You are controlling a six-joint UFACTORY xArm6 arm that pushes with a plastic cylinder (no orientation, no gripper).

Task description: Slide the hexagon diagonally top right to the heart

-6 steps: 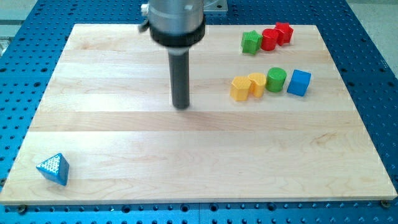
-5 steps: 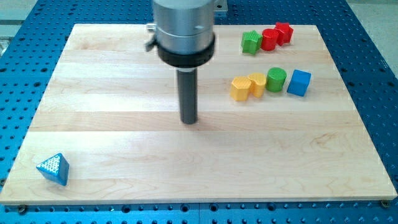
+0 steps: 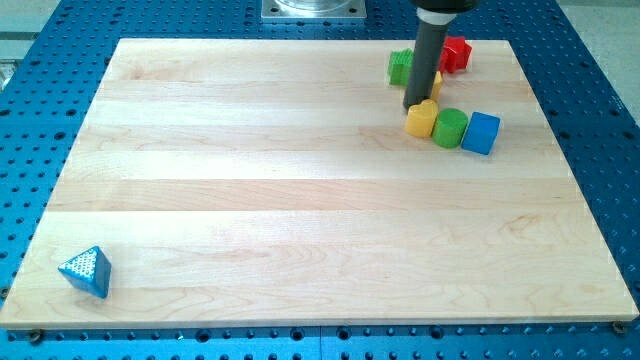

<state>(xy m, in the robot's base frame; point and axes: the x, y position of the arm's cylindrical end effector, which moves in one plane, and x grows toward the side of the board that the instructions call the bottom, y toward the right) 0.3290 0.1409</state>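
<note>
My tip (image 3: pixel 414 107) rests on the board at the view's upper right, touching the top-left side of a yellow heart-shaped block (image 3: pixel 422 119). A sliver of a second yellow block (image 3: pixel 437 84) shows just right of the rod, mostly hidden behind it. The mostly hidden one is the hexagon and the lower one the heart. A green cylinder (image 3: pixel 449 128) touches the lower yellow block's right side, and a blue cube (image 3: pixel 481 132) stands right of the cylinder.
A green block (image 3: pixel 399 67) stands left of the rod near the board's top edge. A red block (image 3: pixel 456 52) stands right of the rod, another red one partly hidden behind it. A blue triangle (image 3: pixel 85 271) lies at the bottom left corner.
The rod has moved from the board's middle to the upper right. The two yellow blocks have shifted right and up from their earlier spots; one is now mostly hidden behind the rod.
</note>
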